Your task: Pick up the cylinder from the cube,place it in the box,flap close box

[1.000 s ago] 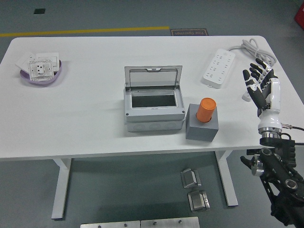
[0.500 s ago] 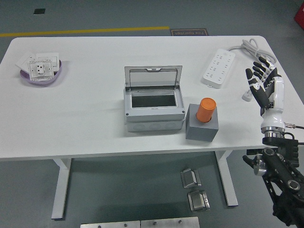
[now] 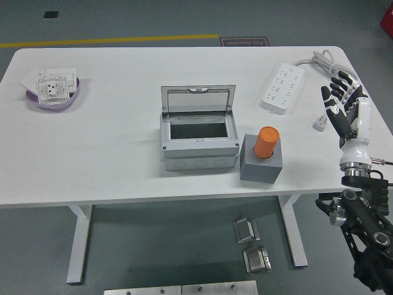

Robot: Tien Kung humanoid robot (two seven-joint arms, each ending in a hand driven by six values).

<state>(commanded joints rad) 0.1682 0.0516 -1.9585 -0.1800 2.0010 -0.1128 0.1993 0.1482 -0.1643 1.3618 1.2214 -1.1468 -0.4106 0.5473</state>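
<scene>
Your right hand [image 3: 345, 110] has drifted a little rightward and up since a second ago, toward the right edge of the frame, fingers spread and holding nothing; nothing else on the white table [image 3: 110, 166] has shifted. The orange plastic cylinder [image 3: 266, 142] stands slightly tilted in the top of the dark grey cube [image 3: 261, 164], right of centre, just beside the grey plastic box [image 3: 199, 140] whose clear hinged lid [image 3: 198, 98] stands open at centre. You are well apart from the cylinder, so bring the hand left and down, approach from the cylinder's right side, and close around its exposed upper part. Lift straight up so the cube stays put.
</scene>
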